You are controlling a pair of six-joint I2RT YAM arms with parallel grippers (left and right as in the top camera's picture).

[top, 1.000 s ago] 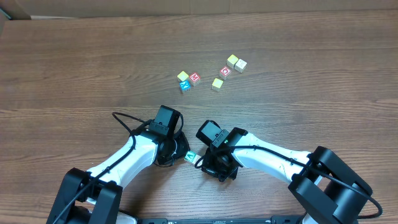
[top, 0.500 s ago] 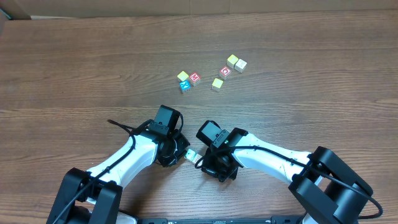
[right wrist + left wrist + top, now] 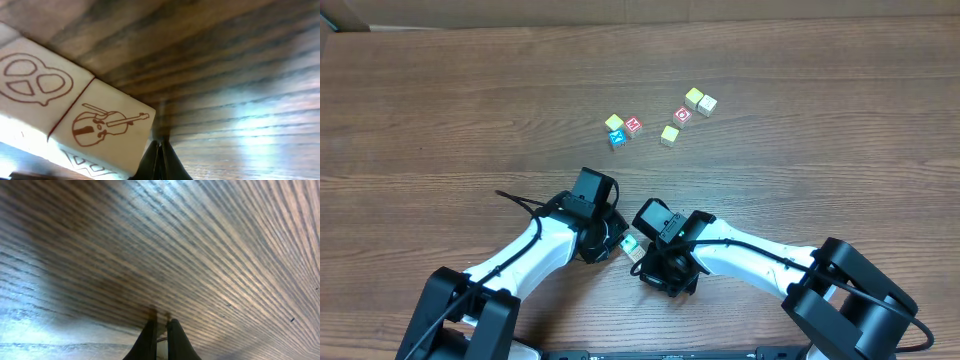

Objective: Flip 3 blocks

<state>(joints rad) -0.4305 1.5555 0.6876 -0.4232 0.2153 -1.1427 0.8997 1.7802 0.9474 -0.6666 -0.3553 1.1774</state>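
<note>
While both arms crowd the front edge of the table point(image 3: 440, 90), the blocks slide rather than turn over.
The left gripper point(image 3: 160, 326), jaws pressed together on nothing visible, has hardly moved over the last second, its tips low on the wood just beside the green block point(image 3: 628, 241). That block and the pale block point(image 3: 636, 253) touching it now sit slightly farther from the front edge, green face up as before, so no flip looks done yet. The right gripper point(image 3: 159, 146), likewise closed and empty, has hardly moved sideways; its tips sit just beside the violin face point(image 3: 107, 127), which touches the pretzel face point(image 3: 35, 85). A third block cannot be made out from above. The other cubes point(image 3: 669, 134) lie well apart toward the far edge, unmoved.
</note>
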